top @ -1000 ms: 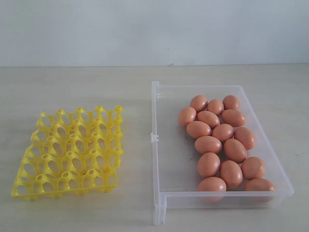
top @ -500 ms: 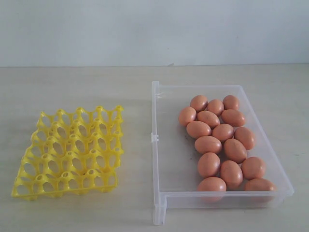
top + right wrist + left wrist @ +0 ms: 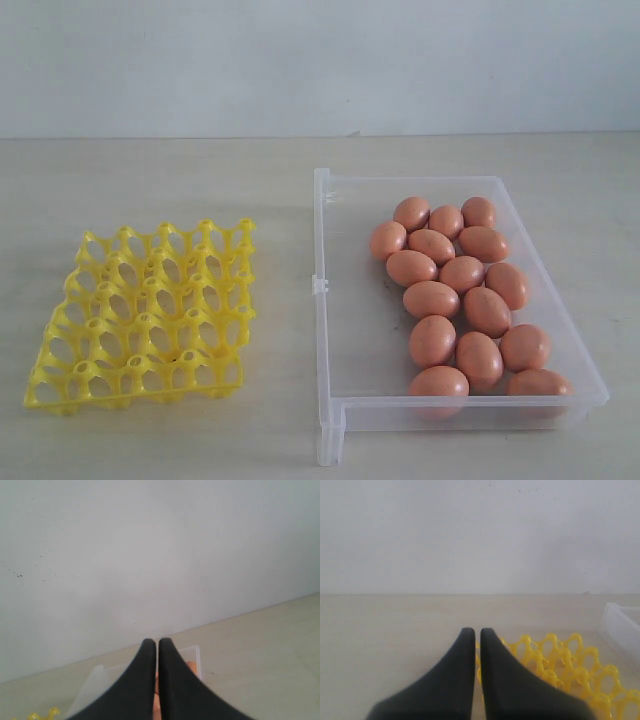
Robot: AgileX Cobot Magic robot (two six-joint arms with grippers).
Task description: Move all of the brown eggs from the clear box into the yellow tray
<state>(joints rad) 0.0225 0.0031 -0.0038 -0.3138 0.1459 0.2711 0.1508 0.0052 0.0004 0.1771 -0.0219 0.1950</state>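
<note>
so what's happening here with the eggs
Nothing is being handled yet. The brown eggs all sit clustered in the clear box, and the yellow tray beside it has no egg in it. The left gripper is shut near the tray and the right gripper is shut near the box, both holding nothing.

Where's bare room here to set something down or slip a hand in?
Free: inside the box, the floor strip between its tray-side wall and the eggs; the table gap between tray and box; the table behind both. All tray cups are empty. Crowded: the box's other half, eggs packed touching, close to the near wall.
</note>
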